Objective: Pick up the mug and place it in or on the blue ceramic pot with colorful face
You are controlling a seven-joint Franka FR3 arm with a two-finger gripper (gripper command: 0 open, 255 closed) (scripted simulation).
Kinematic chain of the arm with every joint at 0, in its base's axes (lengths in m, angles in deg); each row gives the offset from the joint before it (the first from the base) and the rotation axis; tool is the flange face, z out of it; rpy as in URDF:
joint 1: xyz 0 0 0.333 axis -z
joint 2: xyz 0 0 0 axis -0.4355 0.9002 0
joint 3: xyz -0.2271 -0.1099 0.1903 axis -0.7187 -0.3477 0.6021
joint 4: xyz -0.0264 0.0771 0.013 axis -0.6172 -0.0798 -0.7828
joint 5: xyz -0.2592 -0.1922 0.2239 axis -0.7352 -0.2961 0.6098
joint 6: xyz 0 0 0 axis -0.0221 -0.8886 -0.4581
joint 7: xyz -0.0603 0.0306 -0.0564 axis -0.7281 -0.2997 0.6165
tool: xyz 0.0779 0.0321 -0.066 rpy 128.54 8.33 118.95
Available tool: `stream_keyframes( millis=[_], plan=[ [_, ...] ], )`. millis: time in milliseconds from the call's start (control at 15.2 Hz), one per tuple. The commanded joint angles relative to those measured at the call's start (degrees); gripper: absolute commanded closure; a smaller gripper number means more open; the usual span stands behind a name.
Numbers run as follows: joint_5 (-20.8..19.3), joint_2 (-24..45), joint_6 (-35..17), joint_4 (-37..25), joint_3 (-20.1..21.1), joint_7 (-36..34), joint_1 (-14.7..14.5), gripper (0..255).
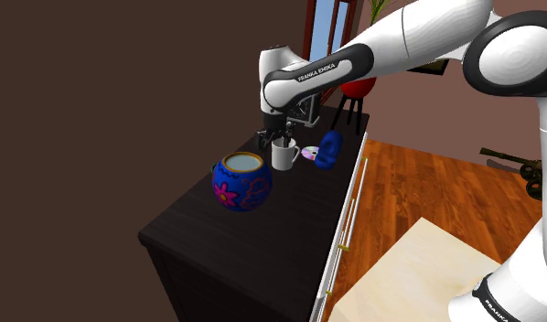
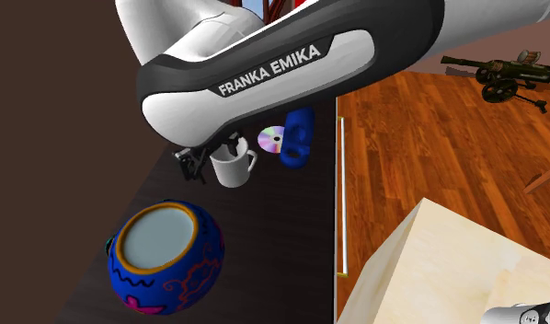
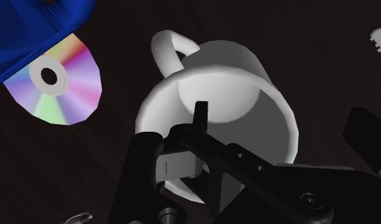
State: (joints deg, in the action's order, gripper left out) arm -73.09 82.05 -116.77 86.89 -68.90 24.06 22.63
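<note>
The hand point(image 1: 277, 137), fingers apart, straddles the rim of the white mug point(image 1: 284, 155), apparently to pinch its wall; the blue pot point(image 1: 241, 181) stands at 8 o'clock.

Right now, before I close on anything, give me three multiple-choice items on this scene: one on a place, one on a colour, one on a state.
1. Where does the disc lie?
A. On the counter, between the mug and the blue object
B. Inside the mug
C. On top of the blue object

2. What colour is the mug?
A. Red
B. Green
C. White

3. How do the jaws stand?
A. Shut on the disc
B. Open, apart over the mug
C. Shut on the mug's handle

Answers:
1 A: both exterior views show the disc flat on the dark counter, with the mug on one side and the blue object on the other.
2 C: the mug is plain white in every view.
3 B: the wrist view shows them standing apart, clasping nothing.
</note>
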Motion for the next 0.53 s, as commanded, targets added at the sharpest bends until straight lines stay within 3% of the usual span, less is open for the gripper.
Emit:
stream_keyframes(
  millis=[0,264,330,462],
  plan=[
    [0.0,0.0,-0.1,0.1,0.0,0.0,0.0,0],
    [0.0,0.0,-0.1,0.1,0.0,0.0,0.0,0],
    [0.0,0.0,-0.1,0.1,0.0,0.0,0.0,255],
    [0.0,0.0,-0.1,0.1,0.0,0.0,0.0,255]
  ],
)
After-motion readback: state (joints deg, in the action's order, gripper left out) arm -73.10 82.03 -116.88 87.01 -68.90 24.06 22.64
